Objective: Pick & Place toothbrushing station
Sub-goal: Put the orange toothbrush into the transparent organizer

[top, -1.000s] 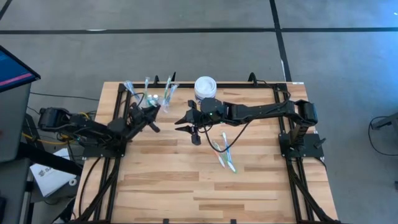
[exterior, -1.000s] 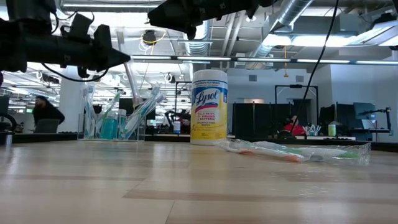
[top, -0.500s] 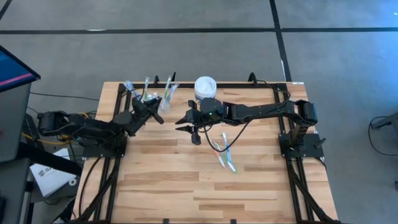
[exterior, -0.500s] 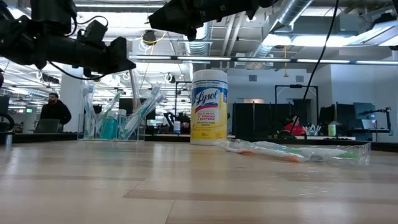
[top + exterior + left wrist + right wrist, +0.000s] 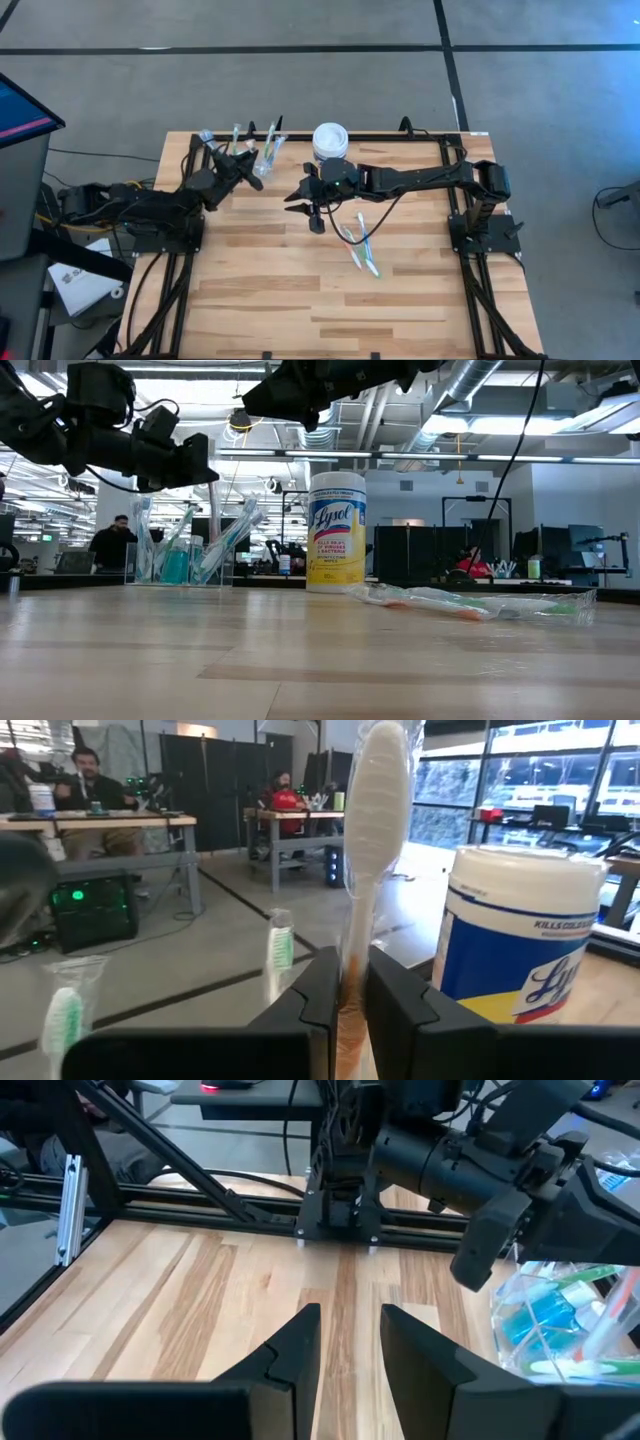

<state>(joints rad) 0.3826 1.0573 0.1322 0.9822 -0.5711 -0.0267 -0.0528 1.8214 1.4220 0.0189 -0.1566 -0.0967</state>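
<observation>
Slim white wrapped toothbrush [image 5: 378, 810], upright

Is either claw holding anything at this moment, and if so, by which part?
The left claw is shut on a wrapped toothbrush, pinching its handle, with the head above. The right claw is open and holds nothing.

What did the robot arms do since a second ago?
The left gripper, shut on a wrapped toothbrush, moved toward the table's far edge, reaching the clear cup. The right gripper, the Lysol tub and the toothbrushes lying on the table stayed put.
</observation>
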